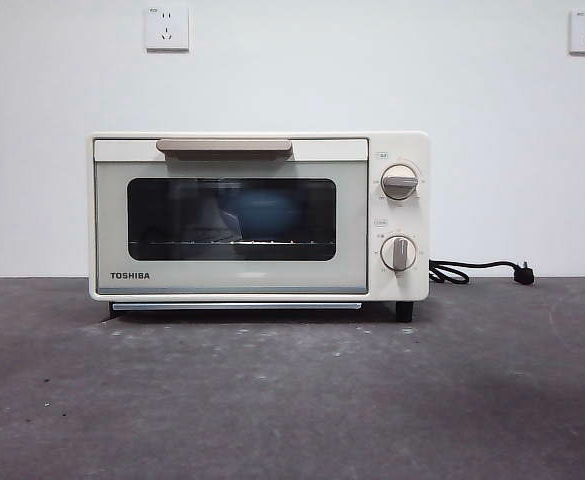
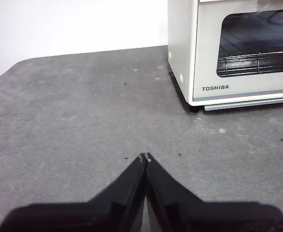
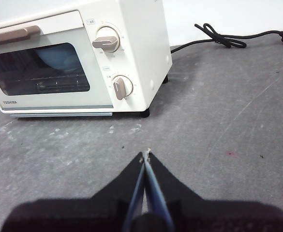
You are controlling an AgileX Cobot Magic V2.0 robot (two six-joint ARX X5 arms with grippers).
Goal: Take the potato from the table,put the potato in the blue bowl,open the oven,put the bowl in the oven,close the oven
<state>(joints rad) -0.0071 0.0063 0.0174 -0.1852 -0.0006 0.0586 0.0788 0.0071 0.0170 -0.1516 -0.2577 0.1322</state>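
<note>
Front view: the oven [image 1: 260,216] stands on the table [image 1: 292,400], square to the camera, door shut, beige bar handle [image 1: 224,148] flush along its top edge. Through the dark glass a blue rounded shape, taken to be the blue bowl [image 1: 262,215], sits on the wire rack. The potato cannot be made out; if present, it is hidden inside the bowl or lost in the tinted glass. Both knobs [image 1: 399,182] are visible, and the black cord [image 1: 477,271] trails to its plug on the table. No arm appears in this view.

Left wrist view: the left gripper [image 2: 145,156] hovers over bare table, well apart from the oven's corner, its jaws pressed together and holding nothing. The door window is cut off at the frame edge; the blue shape behind the rack is only partly legible.

Right wrist view: the right gripper [image 3: 145,153] hangs likewise over the table, near the oven's knob side but not touching it, jaws closed and empty. The bowl shows as a pale blue curve behind the glass.

Judgement: every step appears complete, with the door closed on the bowl. No further handling seems required beyond keeping both arms clear.
</note>
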